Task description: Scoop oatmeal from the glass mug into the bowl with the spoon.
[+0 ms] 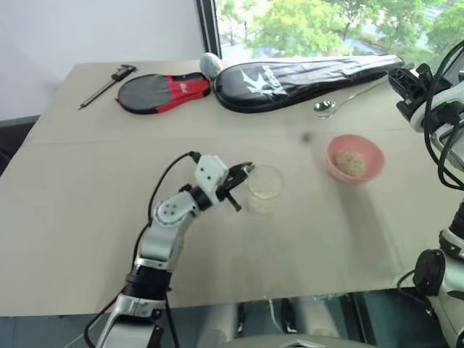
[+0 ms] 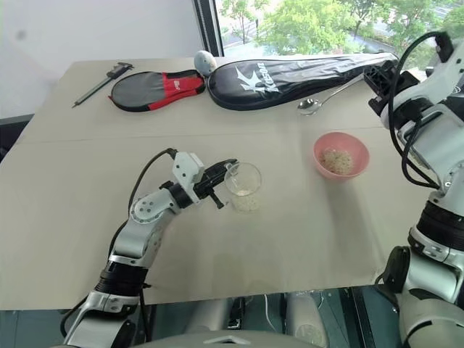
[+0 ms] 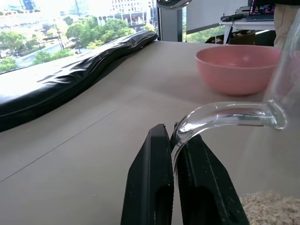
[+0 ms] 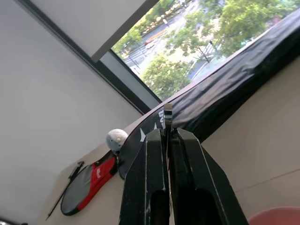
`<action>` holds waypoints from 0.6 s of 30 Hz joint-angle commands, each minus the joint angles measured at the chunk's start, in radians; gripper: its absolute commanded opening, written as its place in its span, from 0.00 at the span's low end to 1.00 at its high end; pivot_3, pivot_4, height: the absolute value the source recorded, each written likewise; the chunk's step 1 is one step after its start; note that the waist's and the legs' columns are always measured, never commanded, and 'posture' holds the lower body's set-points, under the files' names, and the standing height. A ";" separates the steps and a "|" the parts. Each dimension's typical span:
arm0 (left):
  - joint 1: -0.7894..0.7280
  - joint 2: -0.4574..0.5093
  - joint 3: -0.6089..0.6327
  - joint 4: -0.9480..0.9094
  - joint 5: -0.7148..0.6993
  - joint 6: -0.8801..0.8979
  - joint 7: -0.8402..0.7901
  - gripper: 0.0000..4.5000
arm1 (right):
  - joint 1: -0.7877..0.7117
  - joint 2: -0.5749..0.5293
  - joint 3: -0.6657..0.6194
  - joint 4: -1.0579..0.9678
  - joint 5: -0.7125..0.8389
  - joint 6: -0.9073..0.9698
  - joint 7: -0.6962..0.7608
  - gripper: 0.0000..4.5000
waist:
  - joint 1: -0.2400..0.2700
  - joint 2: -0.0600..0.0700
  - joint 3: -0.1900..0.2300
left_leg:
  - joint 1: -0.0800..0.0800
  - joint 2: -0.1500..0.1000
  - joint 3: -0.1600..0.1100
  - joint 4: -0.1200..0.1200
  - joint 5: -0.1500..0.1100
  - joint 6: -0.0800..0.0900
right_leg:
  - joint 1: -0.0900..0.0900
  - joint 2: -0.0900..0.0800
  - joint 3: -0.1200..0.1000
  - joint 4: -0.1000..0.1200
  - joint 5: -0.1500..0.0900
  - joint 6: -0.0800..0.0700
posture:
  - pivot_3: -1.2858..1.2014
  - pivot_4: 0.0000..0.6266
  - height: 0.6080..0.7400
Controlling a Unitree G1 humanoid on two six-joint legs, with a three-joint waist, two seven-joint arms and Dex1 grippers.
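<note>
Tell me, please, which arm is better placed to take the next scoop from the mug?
The right. Its gripper is shut on the spoon, held raised over the table, near the bowl. The left gripper is shut on the glass mug handle, steadying it, so it is not free.

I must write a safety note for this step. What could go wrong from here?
1. The left pincer grips the glass mug only by its thin curved handle; the mug may slip, turn or tip and spill the oatmeal.
2. The right pincer pinches just the end of the spoon, whose long handle may swivel.
3. The bowl stands apart from the mug, so flakes may drop on the table.
</note>
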 commanded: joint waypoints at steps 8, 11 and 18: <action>-0.188 -0.053 0.009 0.150 0.060 -0.052 0.061 0.01 | -0.046 -0.192 0.110 -0.180 0.122 0.100 0.404 0.00 | 0.008 0.001 0.001 | -0.001 0.000 -0.001 0.001 -0.002 0.004 | 0.000 0.000 -0.001 -0.001 0.000 0.000 | 0.52 0.24 1.00; -0.243 -0.059 0.015 0.203 0.068 -0.078 0.062 0.01 | -0.030 -0.215 0.150 -0.211 0.082 0.103 0.462 0.00 | 0.008 0.000 0.002 | -0.001 0.000 -0.001 0.001 0.000 0.001 | 0.000 0.000 -0.001 -0.001 0.000 0.000 | 0.52 0.24 1.00; -0.313 -0.081 0.010 0.293 0.071 -0.134 0.046 0.01 | 0.014 -0.250 0.266 -0.237 -0.143 0.097 0.545 0.00 | 0.010 0.000 0.002 | -0.002 0.000 -0.001 0.001 0.000 0.001 | 0.000 0.000 -0.001 -0.002 0.000 0.000 | 0.52 0.24 1.00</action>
